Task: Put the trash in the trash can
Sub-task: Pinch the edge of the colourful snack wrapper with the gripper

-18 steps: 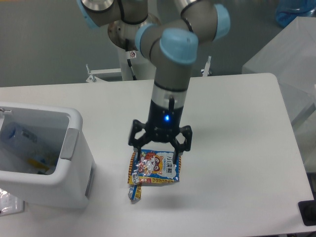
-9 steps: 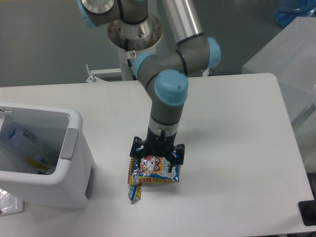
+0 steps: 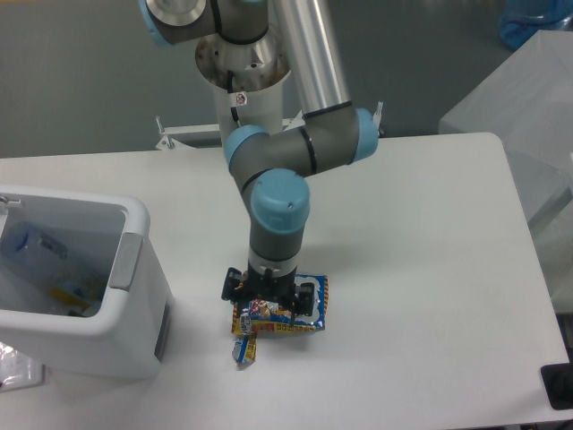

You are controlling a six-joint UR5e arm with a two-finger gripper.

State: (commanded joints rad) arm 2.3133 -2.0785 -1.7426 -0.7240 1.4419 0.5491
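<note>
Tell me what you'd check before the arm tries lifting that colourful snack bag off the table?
1. Gripper down at the snack packet: not yet; still above it.
2. Fingers closed firmly on the packet: not yet; they are open.
3. Packet lying flat on the table, not snagged: ok.
4. Trash can upright with its top open: ok.
5. Path leftward to the can free of obstacles: ok.
6. Room left inside the can: ok; only a few items show.
</note>
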